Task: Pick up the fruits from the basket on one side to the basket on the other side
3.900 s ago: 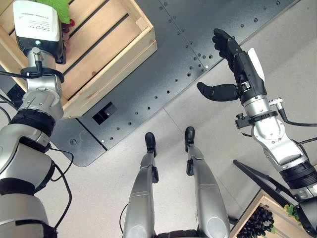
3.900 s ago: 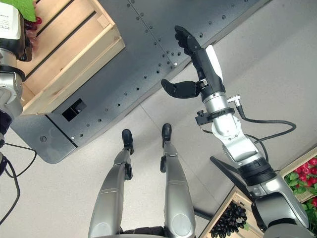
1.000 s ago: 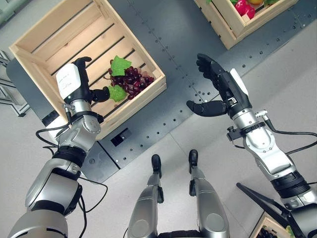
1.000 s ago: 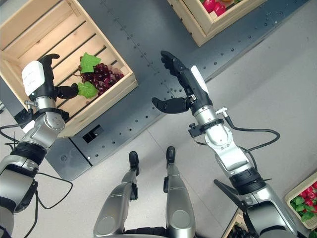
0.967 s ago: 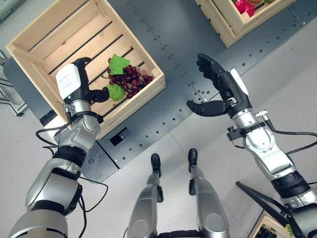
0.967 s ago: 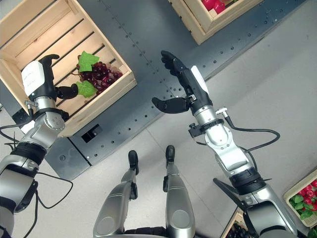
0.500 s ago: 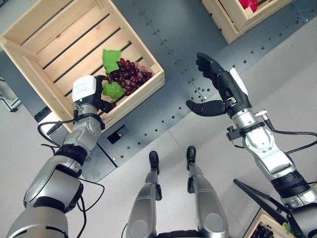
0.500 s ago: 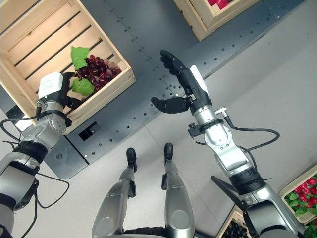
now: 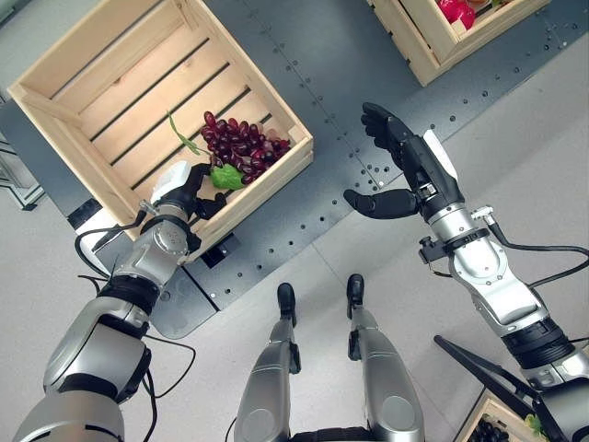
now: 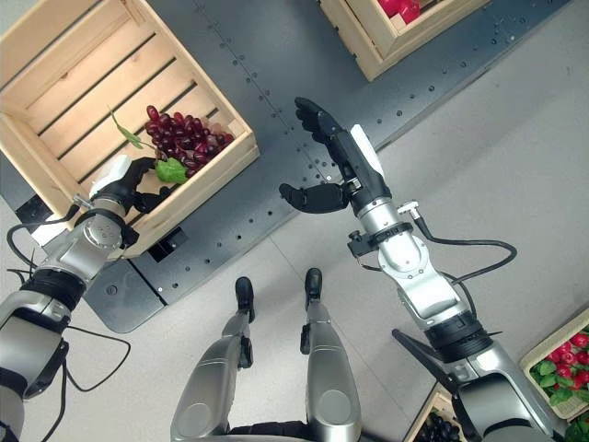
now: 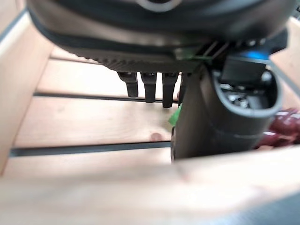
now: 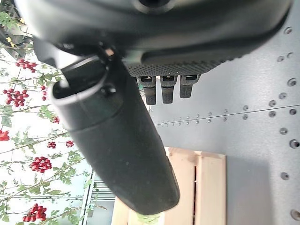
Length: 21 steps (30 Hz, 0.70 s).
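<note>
A bunch of dark red grapes (image 9: 241,147) with green leaves lies in the near corner of the wooden crate (image 9: 276,172) on my left. My left hand (image 9: 184,184) hovers at that crate's near rim, open, its thumb close to a leaf and nothing held. In the left wrist view its fingers (image 11: 149,89) point over the crate's slats, with the grapes (image 11: 281,126) beside the thumb. My right hand (image 9: 414,170) is open above the dark platform, thumb spread, holding nothing.
A second wooden crate (image 9: 419,55) with red fruit (image 9: 456,11) stands at the far right on the dark metal platform (image 9: 313,83). Near my right side a crate holds black grapes (image 9: 488,431), and another holds red fruit (image 10: 561,373).
My left hand has drawn back from beside the grapes to the crate's near rim. The grapes stay lying in the crate. The right hand has moved a little up and to the side; the camera shifted slightly.
</note>
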Available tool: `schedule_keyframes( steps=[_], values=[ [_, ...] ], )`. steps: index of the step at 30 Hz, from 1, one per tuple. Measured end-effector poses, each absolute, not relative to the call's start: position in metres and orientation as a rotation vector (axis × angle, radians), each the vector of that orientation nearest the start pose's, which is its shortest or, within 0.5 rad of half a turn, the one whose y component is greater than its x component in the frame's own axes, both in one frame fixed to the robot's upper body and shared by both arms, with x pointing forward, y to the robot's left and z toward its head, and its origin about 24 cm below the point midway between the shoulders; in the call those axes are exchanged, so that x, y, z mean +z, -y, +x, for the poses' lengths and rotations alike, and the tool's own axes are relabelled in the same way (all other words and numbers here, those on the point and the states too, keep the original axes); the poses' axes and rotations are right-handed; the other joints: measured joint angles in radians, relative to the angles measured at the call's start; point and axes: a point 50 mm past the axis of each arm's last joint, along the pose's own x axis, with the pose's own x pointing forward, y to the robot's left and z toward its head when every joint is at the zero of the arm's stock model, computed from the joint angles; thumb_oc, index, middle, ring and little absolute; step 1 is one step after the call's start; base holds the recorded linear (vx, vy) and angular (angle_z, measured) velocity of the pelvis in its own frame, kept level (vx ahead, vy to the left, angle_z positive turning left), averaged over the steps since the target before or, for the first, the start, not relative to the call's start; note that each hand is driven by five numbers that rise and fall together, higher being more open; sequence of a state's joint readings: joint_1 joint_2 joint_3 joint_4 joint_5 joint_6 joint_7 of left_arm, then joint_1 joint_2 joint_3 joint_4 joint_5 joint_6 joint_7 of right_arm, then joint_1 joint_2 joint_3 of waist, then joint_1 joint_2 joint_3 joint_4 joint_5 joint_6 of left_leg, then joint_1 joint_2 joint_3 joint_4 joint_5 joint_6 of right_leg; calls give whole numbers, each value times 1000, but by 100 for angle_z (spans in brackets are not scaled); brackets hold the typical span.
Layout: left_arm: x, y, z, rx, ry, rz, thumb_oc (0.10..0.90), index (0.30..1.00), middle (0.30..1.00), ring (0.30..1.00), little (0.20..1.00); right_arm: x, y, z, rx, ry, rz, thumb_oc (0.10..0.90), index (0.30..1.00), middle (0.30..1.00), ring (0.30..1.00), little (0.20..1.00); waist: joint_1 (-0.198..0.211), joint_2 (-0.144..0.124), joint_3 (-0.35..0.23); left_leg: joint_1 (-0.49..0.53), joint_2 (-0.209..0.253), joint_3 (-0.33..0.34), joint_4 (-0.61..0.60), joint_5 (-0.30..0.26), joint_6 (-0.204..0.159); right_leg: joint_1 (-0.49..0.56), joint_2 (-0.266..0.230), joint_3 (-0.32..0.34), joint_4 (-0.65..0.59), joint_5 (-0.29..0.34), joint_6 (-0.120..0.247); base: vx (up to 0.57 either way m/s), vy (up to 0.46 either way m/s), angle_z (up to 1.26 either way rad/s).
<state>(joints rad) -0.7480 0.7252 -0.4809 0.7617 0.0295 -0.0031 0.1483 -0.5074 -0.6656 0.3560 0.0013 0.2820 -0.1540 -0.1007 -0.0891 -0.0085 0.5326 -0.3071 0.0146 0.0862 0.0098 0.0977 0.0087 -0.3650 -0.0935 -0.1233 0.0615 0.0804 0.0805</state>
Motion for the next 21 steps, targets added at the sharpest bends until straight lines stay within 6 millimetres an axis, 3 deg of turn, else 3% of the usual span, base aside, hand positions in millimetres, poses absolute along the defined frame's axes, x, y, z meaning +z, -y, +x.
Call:
schedule_keyframes(
  steps=[8,21],
  values=[
    [105,-244,352,-17,-28,894,800,900,900,900,900,174,167,308,259,477,-381,800,900,900,900,900,16,0,0,13,0,-1,0,0,0,16,1,-3,-4,0,0,5,-33,0],
    [111,-231,349,-72,16,934,800,900,900,900,900,171,170,307,228,474,-370,800,900,900,900,900,27,-1,1,8,1,-12,-2,0,0,16,0,-18,-6,0,0,2,-17,2]
  ],
)
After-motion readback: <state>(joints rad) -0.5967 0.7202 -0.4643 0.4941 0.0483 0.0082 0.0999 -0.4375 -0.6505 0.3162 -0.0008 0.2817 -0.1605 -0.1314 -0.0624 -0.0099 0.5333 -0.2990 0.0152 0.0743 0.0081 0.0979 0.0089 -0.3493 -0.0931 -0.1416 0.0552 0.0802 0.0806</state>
